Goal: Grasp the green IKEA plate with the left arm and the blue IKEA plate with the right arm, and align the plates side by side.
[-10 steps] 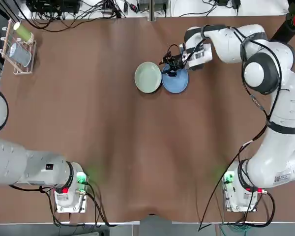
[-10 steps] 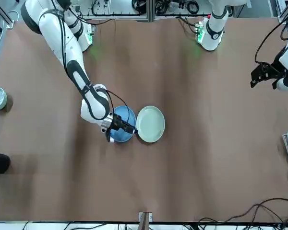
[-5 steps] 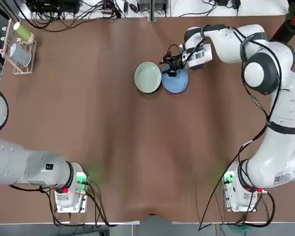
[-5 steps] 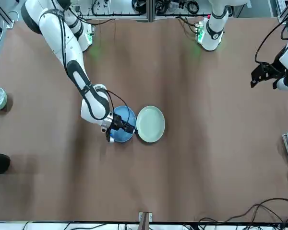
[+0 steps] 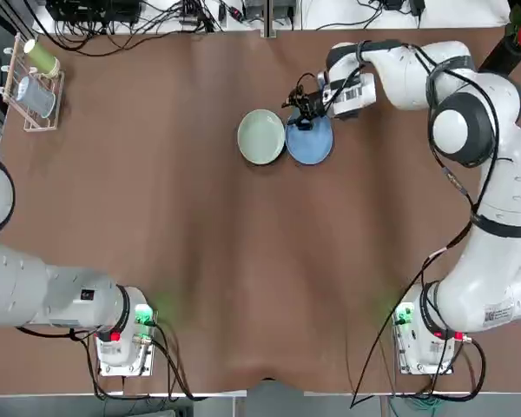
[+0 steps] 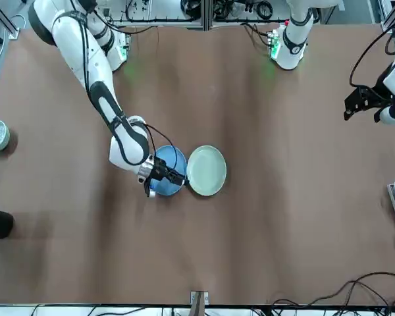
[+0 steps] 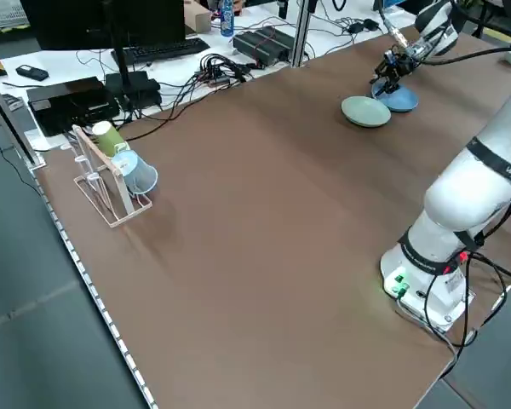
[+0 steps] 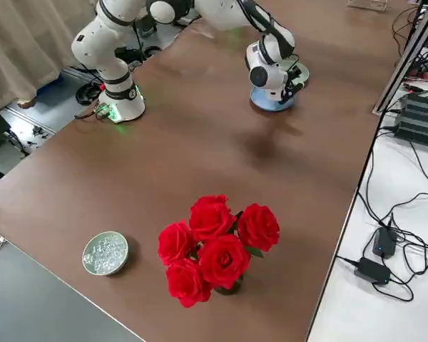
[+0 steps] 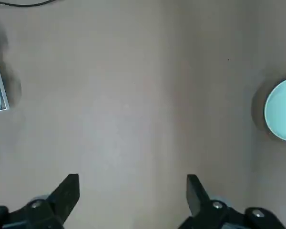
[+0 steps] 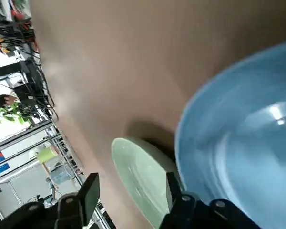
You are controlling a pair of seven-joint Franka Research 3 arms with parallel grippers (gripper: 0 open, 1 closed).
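Note:
The pale green plate (image 5: 261,136) and the sky-blue plate (image 5: 310,141) lie flat side by side, rims nearly touching, at the far middle of the table. My right gripper (image 5: 302,110) hovers over the blue plate's far rim, next to the green plate. In the right wrist view its fingers (image 10: 90,190) stand open with nothing between them, over the blue plate (image 10: 238,138) and the green plate (image 10: 138,167). My left gripper (image 6: 361,103) is parked at the table's left side, open (image 9: 132,191), far from the green plate (image 9: 282,109).
A wooden rack (image 5: 33,82) with a green and a blue cup stands at the far left corner. A vase of red roses (image 8: 214,246) and a small pale green bowl (image 8: 105,252) sit at the right side. Cables run along the far edge.
My right gripper has drawn back a little from the blue plate's middle toward its far rim. Both plates and the left arm stay where they were.

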